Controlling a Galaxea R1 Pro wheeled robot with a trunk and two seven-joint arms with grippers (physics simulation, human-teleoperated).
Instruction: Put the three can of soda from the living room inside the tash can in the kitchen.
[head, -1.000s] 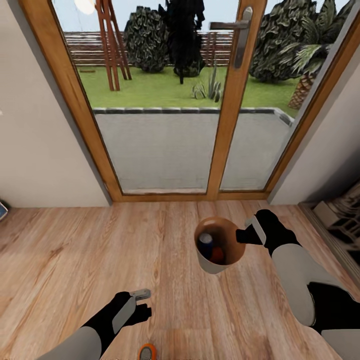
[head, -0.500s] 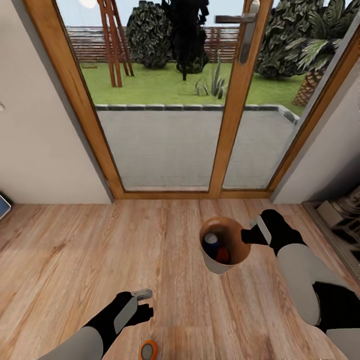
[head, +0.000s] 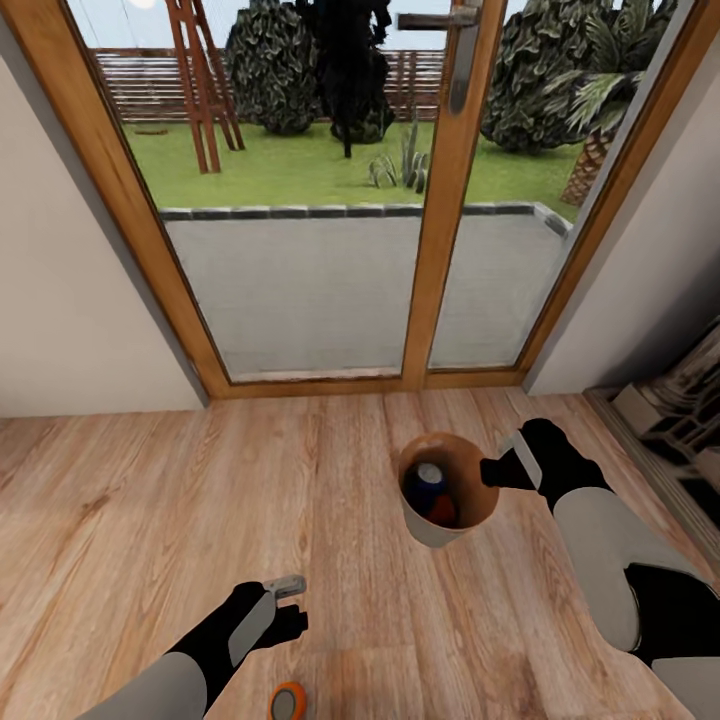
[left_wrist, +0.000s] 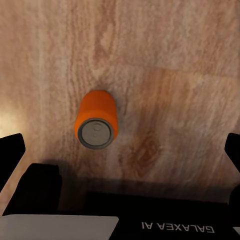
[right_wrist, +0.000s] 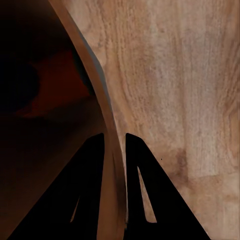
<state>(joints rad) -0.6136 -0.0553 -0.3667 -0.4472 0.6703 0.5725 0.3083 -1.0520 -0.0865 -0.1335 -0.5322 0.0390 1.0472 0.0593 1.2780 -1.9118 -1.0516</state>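
The tash can, pale outside and tan inside, hangs above the wood floor. My right gripper is shut on its rim. In the right wrist view the two fingers straddle the bin's wall. Inside the bin lie a blue can of soda and an orange one. A second orange can of soda stands upright on the floor near the bottom edge of the head view, just behind my left gripper. The left wrist view has this can below my left gripper, which is open with its fingers spread wide.
Wood-framed glass doors stand straight ahead with a garden beyond them. A plain wall closes off the left side. A low rack sits against the right wall. Light wood floor stretches to the left.
The whole view has shifted a little, so the doors sit further left and the floor can has slid slightly left in the picture. Both arms and the bin keep their pose.
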